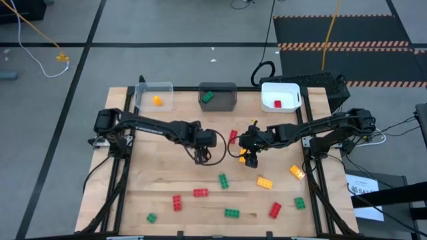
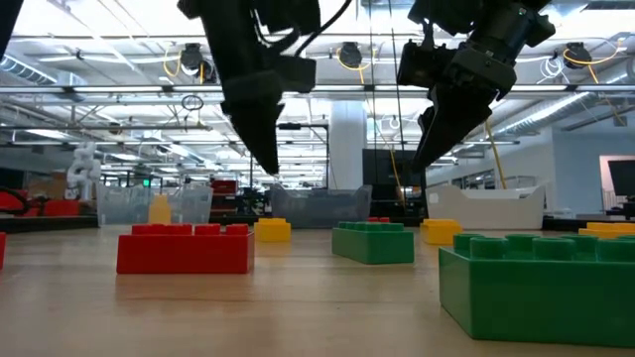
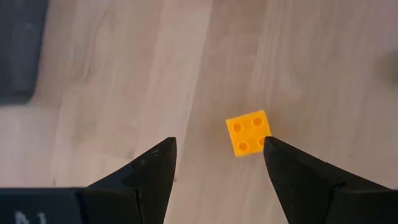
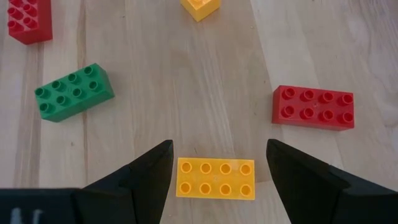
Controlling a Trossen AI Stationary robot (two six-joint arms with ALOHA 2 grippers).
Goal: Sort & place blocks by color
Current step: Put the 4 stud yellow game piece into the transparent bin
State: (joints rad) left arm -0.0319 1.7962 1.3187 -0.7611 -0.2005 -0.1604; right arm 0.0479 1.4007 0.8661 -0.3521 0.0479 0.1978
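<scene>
The left gripper (image 3: 214, 158) is held open above the pale grained wooden table (image 1: 160, 193), a small square four-studded yellow block (image 3: 249, 132) lying just beside one dark tapered finger. Nearby on the table, the right gripper (image 4: 217, 162) is spread wide, empty, over an oblong eight-studded yellow block (image 4: 216, 178). Glossy red and green blocks are scattered around.

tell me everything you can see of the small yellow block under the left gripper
The small yellow block is a square, glossy plastic brick with four round studs on top, orange-yellow. It lies flat, studs up, on the bare wooden table, slightly turned. It sits near one finger of the open left gripper, off centre in the gap, apparently not gripped. No other block touches it.
</scene>
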